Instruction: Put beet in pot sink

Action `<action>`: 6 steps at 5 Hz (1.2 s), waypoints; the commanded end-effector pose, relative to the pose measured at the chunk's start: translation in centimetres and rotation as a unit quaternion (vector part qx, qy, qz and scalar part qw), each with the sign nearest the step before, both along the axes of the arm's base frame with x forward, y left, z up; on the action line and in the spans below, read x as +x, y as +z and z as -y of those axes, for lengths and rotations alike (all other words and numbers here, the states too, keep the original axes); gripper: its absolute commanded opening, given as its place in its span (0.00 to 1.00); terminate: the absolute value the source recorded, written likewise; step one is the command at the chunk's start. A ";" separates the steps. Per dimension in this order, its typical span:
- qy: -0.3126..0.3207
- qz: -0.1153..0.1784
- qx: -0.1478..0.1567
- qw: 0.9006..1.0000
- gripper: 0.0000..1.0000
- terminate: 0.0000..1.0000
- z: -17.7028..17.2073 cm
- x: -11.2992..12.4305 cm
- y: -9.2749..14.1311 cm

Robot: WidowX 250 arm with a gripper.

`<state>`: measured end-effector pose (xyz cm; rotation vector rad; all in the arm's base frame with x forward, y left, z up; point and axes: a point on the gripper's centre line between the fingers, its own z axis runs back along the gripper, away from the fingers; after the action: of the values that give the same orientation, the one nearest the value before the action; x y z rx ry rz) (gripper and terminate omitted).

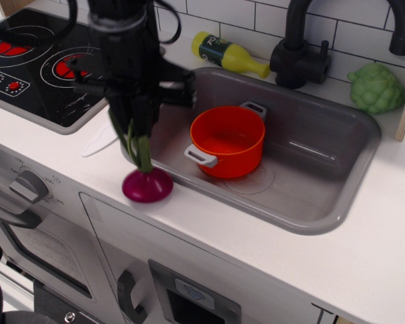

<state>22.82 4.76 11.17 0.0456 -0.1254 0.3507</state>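
observation.image: gripper jaws pinching beet leaves; likely light, floppy there; better gripped near bulb.

Bright, even light from above — soft shadows only. Pale glare streaks the sink wall and the stovetop; the dark arm is slightly motion-blurred — the rest sharp.

magenta beet, orange pot, grey sink

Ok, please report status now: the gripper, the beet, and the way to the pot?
Gripper shut on beet leaves. Bulb on counter edge, outside sink. Pot empty, path clear.
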 end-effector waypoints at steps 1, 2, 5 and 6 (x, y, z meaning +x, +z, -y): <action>0.059 0.053 -0.042 0.996 0.00 0.00 2.2 5.2 3.7; 0.091 0.086 -0.040 0.991 0.00 0.00 3.4 8.4 3.5; 0.113 0.105 0.004 0.988 0.00 0.00 3.3 11.0 0.6; 0.100 0.096 0.012 0.990 0.00 0.00 3.3 11.4 -0.2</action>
<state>33.36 1.21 8.99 0.0673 -0.2623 0.5580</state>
